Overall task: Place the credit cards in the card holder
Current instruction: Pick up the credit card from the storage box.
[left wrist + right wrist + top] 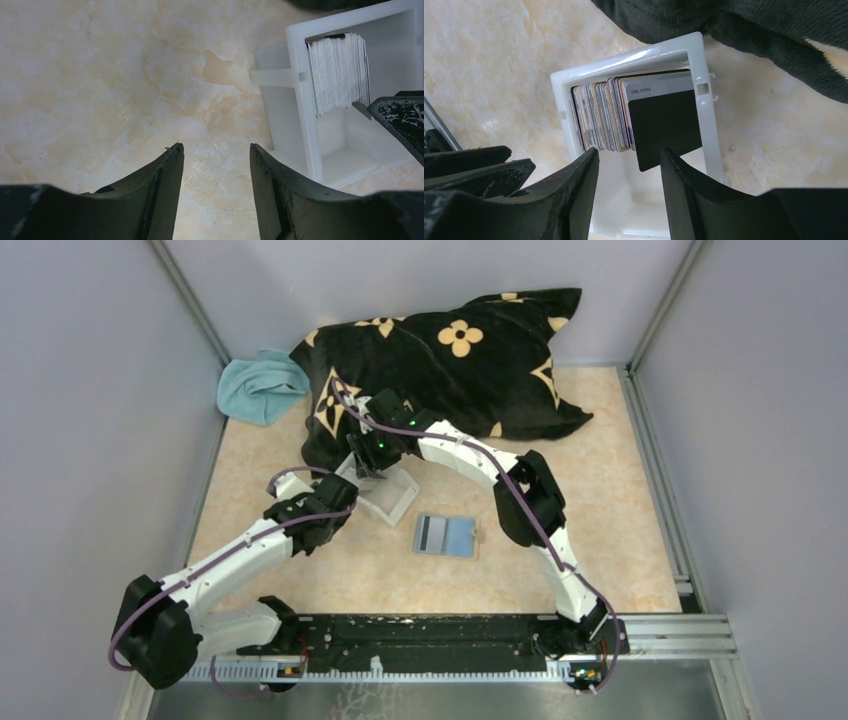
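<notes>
Over the white tray, near the middle of the marble-look table, the right gripper hangs nose-down with its jaws apart. Right below it, the credit cards stand packed on edge at one end of the tray. A black card at the front of the stack sits tilted, its lower corner showing in the gap between the two fingers. Is either pad touching it? Cannot tell from this angle (the right-hand finger covers part of the card's edge).

Over on the other side, the left gripper is low over bare tabletop just beside the tray, jaws parted, nothing between them but stone pattern. Its camera catches the card stack edge-on behind the tray wall.

And the card holder? It lies opened out flat on the table, to the right of the tray and apart from it, in the space between the two arms, a blue-grey face up.

At the back, a black cushion with tan flowers comes down just beside the tray's card end. A teal cloth sits crumpled in the left corner.
</notes>
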Tool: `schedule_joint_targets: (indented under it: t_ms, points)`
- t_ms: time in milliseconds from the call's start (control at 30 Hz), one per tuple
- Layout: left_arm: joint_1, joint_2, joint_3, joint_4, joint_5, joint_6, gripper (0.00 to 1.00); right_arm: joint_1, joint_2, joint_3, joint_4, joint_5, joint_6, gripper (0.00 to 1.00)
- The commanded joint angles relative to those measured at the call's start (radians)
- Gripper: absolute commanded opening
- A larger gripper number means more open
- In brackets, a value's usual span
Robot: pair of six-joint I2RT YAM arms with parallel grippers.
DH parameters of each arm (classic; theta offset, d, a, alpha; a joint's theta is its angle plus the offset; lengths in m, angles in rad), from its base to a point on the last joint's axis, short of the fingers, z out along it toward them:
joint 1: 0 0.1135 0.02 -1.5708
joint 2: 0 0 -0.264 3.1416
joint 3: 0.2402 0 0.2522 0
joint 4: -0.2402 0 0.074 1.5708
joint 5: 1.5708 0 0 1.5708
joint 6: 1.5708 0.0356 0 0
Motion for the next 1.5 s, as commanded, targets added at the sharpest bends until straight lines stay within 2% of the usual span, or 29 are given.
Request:
schedule_joint_targets:
  t_ms: [0,833,1467]
  points:
    - [0.013,0.017,-0.012,0.061,0.030,0.013,0.58,0.015,0.027,0.037,0.036,-0.028,-0.006,0.49]
    - [0.097,0.178,-0.079,0.314,0.109,0.120,0.58,-0.012,0.122,0.085,0.040,-0.103,0.059,0.50]
    - [0.161,0.230,-0.086,0.415,0.170,0.192,0.58,0.003,0.109,0.115,0.037,-0.103,0.079,0.34]
